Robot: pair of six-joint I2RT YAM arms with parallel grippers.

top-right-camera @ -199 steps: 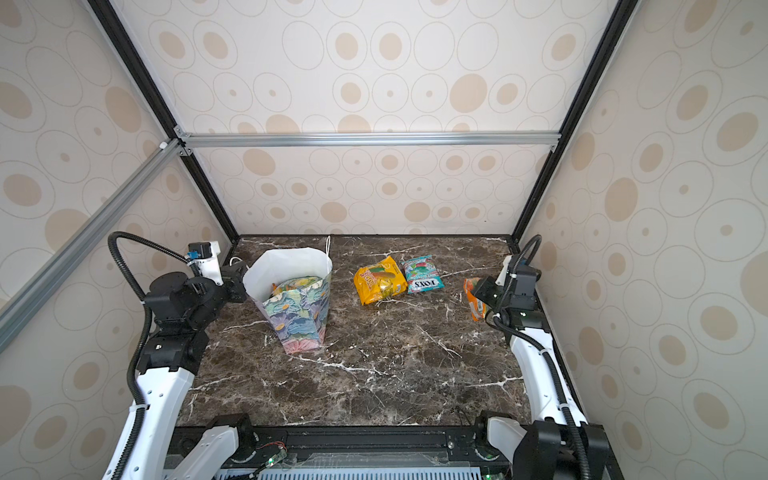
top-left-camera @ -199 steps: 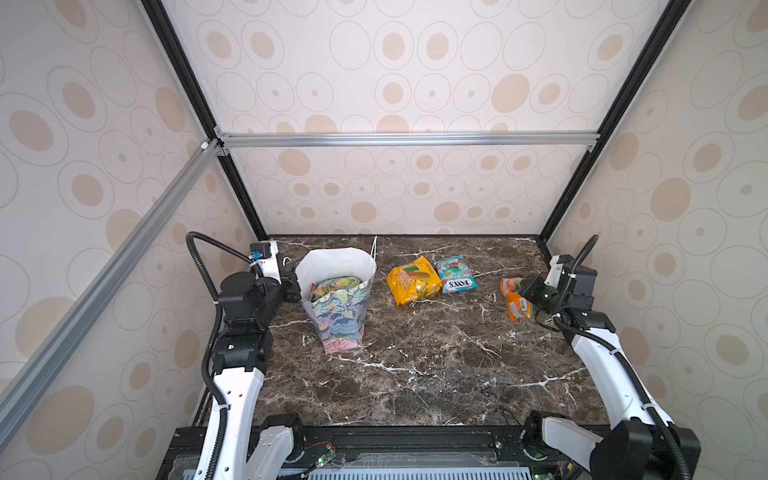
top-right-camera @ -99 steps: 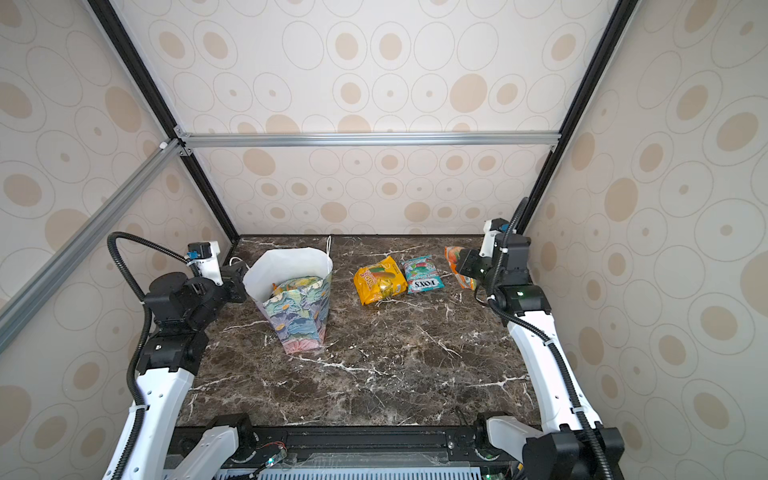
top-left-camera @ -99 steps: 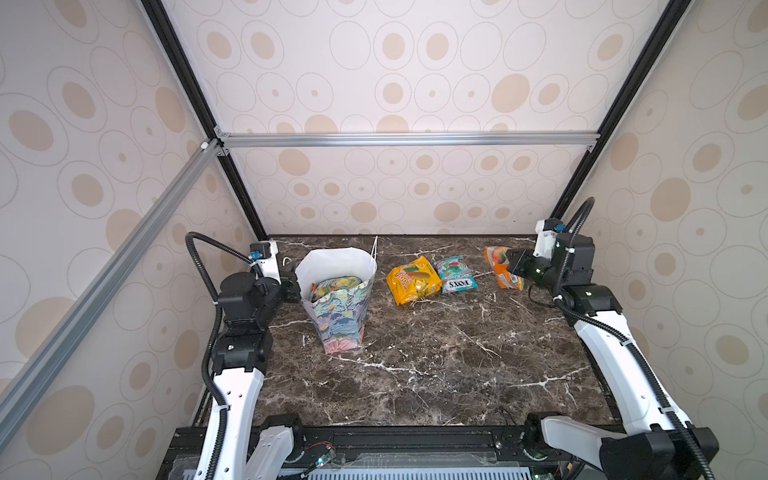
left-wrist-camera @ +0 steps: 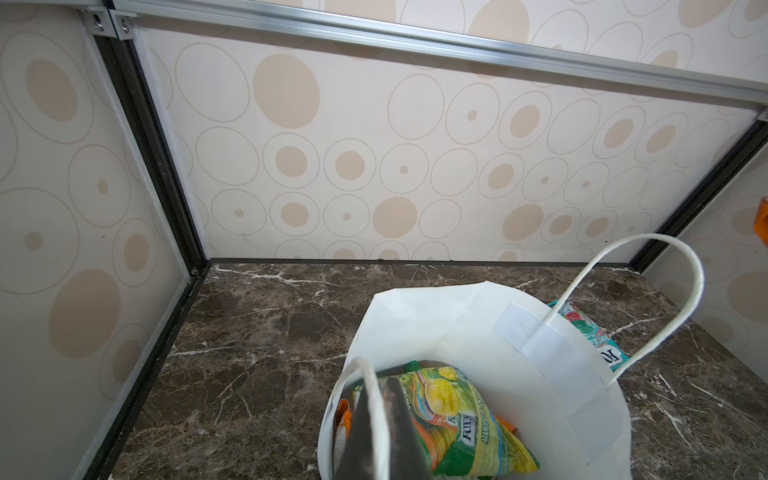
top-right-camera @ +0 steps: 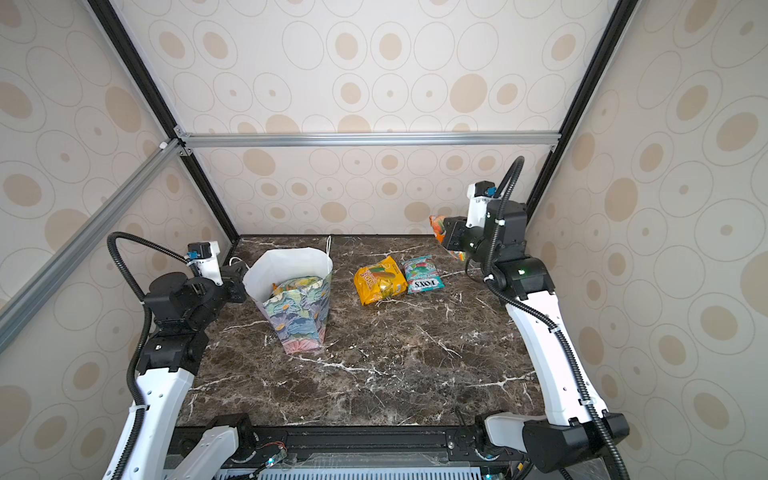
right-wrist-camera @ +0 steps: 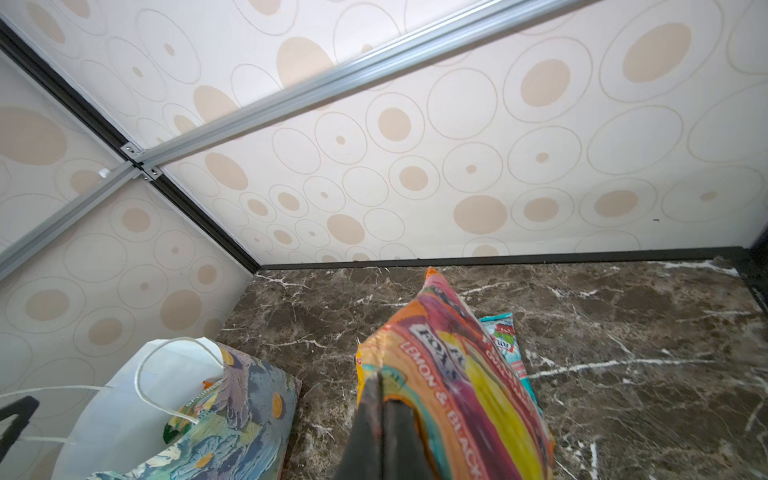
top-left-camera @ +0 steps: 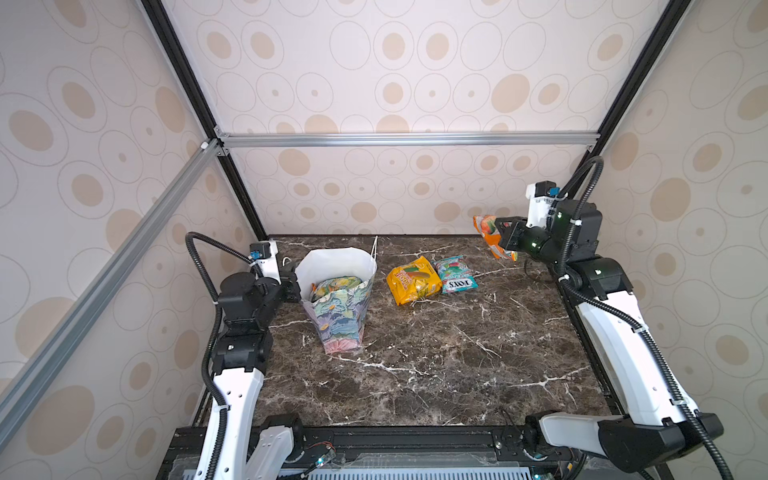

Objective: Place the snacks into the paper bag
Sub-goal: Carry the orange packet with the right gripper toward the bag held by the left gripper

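**Orange packet aloft, bag held at its rim**

The right gripper (top-left-camera: 503,236) is clamped on one end of an orange packet (top-left-camera: 485,230). It holds the packet in the air over the far right corner of the tabletop (top-left-camera: 436,365), well apart from the bag (top-left-camera: 338,320). In the right wrist view the packet (right-wrist-camera: 465,374) hangs lengthwise from the closed jaws, its "FOX'S" lettering showing.

The bag stands upright and open on the left side of the tabletop. The left gripper (top-left-camera: 296,283) is closed narrowly on the rim nearest that arm. In the left wrist view a cord handle lies across this gripper (left-wrist-camera: 380,399). A green packet (left-wrist-camera: 461,415) lies inside the bag on top of others.

A yellow packet (top-left-camera: 413,280) and a teal packet (top-left-camera: 455,274) lie flat on the tabletop, touching each other. They sit between the bag and the raised packet.
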